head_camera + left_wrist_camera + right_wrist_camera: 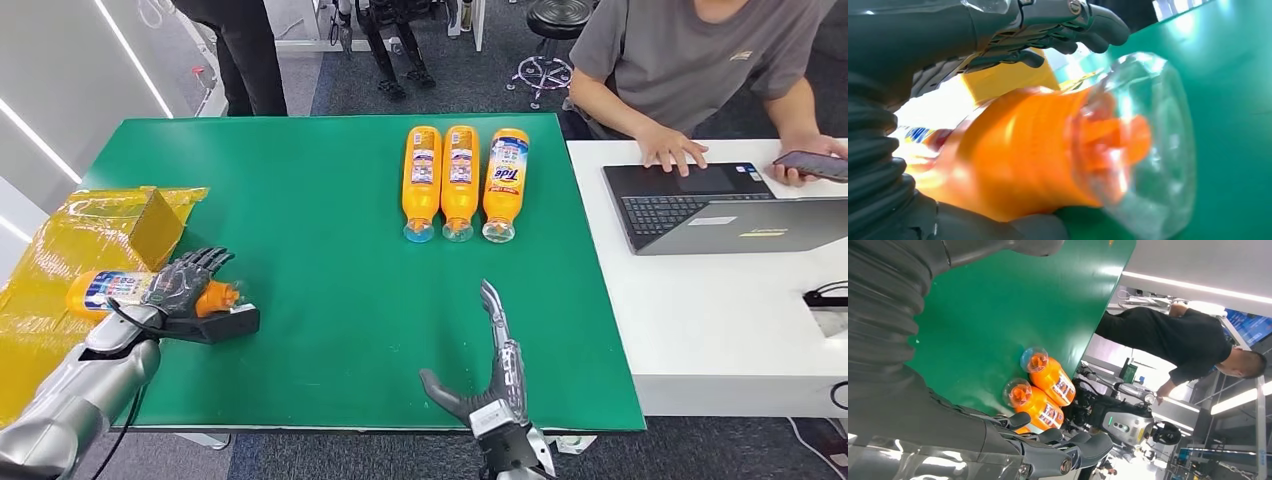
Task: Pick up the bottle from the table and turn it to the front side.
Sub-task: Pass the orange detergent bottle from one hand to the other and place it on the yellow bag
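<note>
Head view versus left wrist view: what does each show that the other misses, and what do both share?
Head view alone: three orange bottles lying side by side on the far side, the empty right hand with fingers apart, and a person at a laptop. Left wrist view alone: one bottle's clear cap up close. Both: the left hand open at an orange bottle over the green table.

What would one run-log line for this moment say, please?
left hand: open at bottle | right hand: open above table | three bottles: lying side by side
</note>
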You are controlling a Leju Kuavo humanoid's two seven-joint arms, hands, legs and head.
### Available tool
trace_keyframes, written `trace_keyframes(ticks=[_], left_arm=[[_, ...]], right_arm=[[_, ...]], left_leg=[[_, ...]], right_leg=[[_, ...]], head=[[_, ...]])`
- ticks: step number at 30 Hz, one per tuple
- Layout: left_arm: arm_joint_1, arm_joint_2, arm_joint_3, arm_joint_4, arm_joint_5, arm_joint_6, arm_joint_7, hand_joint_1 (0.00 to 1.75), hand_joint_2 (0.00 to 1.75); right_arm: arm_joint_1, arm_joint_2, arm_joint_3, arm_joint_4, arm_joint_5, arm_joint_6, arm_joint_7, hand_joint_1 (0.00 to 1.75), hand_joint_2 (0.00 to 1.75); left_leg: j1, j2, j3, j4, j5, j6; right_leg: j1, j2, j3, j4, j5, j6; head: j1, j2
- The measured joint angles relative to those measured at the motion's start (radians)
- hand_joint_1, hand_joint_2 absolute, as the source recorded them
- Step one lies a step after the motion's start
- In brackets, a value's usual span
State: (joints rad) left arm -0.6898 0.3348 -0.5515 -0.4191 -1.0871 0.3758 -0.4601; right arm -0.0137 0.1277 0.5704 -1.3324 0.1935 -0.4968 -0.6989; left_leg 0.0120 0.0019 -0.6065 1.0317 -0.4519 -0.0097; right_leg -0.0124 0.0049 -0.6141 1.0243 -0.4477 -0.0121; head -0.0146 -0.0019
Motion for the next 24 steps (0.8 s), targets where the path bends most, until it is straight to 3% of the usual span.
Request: trace_keyframes(ticks=[10,24], left_arm=[[0.102,0.074,0.076,-0.089,0.033,0.047,0.017,0.00,1.75],[0.231,0.082,0.195,-0.240,-0.050,0.084,0.043,0.00,1.75]], right_arm=[[0.012,0.002,-0.021,-0.010,0.007,0.014,0.000,0.00,1.75],[0.029,0.017,-0.041,-0.016,0.016,0.032,0.002,0.00,1.75]], left_leg=[[0.000,0.000,0.000,0.000,0.000,0.000],[0.000,0.000,0.000,0.000,0.000,0.000]], right_leg=[[0.000,0.000,0.000,0.000,-0.001,-0.001],[0.000,0.000,0.000,0.000,-0.001,-0.001]], head=[[0.000,0.000],[0.000,0.000]])
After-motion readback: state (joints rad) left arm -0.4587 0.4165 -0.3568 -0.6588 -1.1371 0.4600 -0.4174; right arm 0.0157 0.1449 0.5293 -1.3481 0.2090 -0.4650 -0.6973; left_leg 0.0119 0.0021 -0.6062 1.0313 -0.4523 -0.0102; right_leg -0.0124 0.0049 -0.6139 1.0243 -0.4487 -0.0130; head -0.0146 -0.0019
